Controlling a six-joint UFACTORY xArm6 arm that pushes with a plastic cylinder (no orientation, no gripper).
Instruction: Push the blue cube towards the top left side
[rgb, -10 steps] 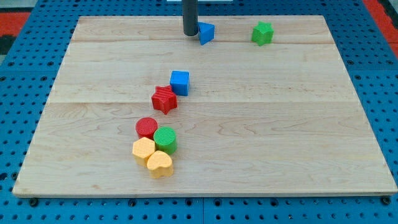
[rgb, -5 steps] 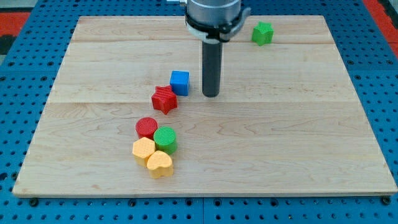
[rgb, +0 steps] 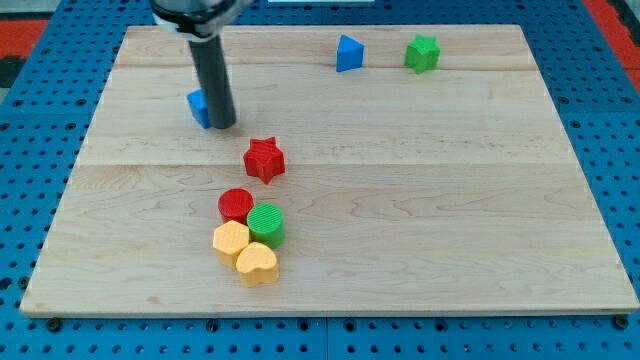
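The blue cube (rgb: 198, 106) lies on the wooden board (rgb: 420, 200) in its upper left part, mostly hidden behind my rod. My tip (rgb: 223, 126) touches the board right against the cube's right side. A second blue block (rgb: 348, 54), a wedge-like shape, sits near the view's top, right of centre.
A red star block (rgb: 264, 159) lies below and right of my tip. A red cylinder (rgb: 236, 205), a green cylinder (rgb: 267, 222) and two yellow blocks (rgb: 232, 240) (rgb: 257, 264) cluster lower left. A green block (rgb: 422, 53) sits at the top right.
My rod swung from right of the blue cube to the left, and the cube slid up and left, away from the red star. The blue wedge is uncovered again.
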